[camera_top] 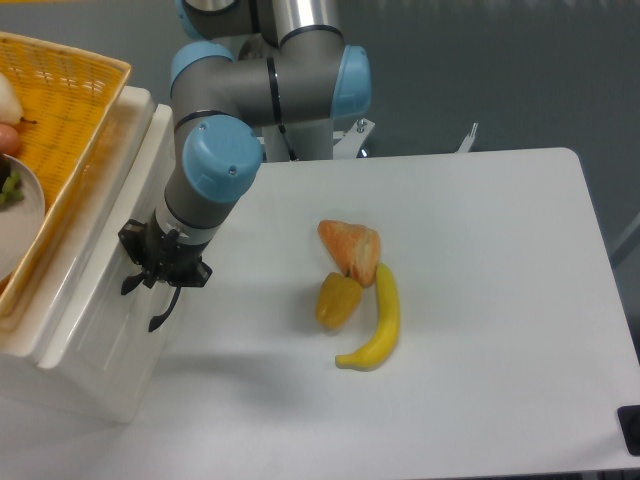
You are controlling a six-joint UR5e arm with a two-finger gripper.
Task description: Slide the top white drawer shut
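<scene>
A: How is the arm [262,85] posed?
B: It reaches from the back of the bench [480,300] down to the left, its wrist against the white cabinet's front.

A: And the end effector [160,265]?
B: It sits at the top white drawer [95,290], by the black handle [163,308]. Its fingers are nearly closed.

A: Containers?
B: A yellow woven basket [60,110] sits on the cabinet, holding a white plate [18,225] and some food.

A: On the bench?
B: A banana [380,320], a yellow pepper [337,301] and an orange piece [350,248], touching.
</scene>
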